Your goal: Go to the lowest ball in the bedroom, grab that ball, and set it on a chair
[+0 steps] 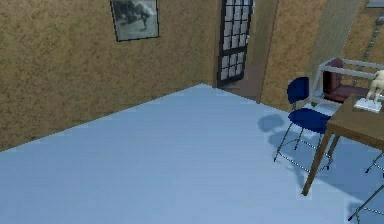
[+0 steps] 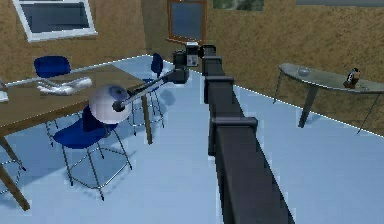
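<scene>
A white ball with dark blue patches (image 2: 101, 106) sits at the far end of my gripper (image 2: 120, 99) in the arm side view. The thin fingers (image 2: 143, 90) reach down and left from the dark gripper body (image 2: 177, 70) at the end of the arm (image 2: 232, 130). The ball overlaps the seat of a blue chair (image 2: 82, 134) just below and behind it. I cannot tell whether the gripper holds the ball or the ball rests on the seat. This chair stands at the near long side of a wooden table (image 2: 70, 98).
More blue chairs (image 2: 50, 66) (image 2: 157, 65) stand behind the table, which carries white items (image 2: 62, 87). A grey half-round table (image 2: 322, 77) with a small dark object (image 2: 352, 77) stands at the right. Ahead are open blue floor (image 1: 150, 160), a glazed door (image 1: 235, 40), a blue chair (image 1: 305, 108) and a wooden table (image 1: 360, 120).
</scene>
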You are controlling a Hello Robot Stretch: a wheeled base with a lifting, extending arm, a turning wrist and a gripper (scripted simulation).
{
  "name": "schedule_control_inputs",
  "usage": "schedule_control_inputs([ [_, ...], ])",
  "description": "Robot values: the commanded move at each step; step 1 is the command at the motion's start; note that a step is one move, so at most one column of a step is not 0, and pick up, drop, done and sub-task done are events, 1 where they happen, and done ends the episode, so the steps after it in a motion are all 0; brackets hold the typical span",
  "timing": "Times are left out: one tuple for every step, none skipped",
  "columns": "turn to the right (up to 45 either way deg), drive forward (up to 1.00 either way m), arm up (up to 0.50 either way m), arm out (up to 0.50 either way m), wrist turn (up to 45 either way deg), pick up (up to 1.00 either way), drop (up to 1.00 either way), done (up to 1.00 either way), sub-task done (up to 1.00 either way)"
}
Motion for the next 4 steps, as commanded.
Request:
schedule_control_inputs([
  [0.0,0.0,0.0,0.0,-45.0,0.0,0.0,0.0,0.0],
  [0.0,0.0,0.0,0.0,-3.0,0.0,0.0,0.0,0.0],
  [0.0,0.0,0.0,-0.48,0.0,0.0,0.0,0.0,0.0],
  [6.0,0.0,0.0,0.0,0.0,0.0,0.0,0.0,0.0],
])
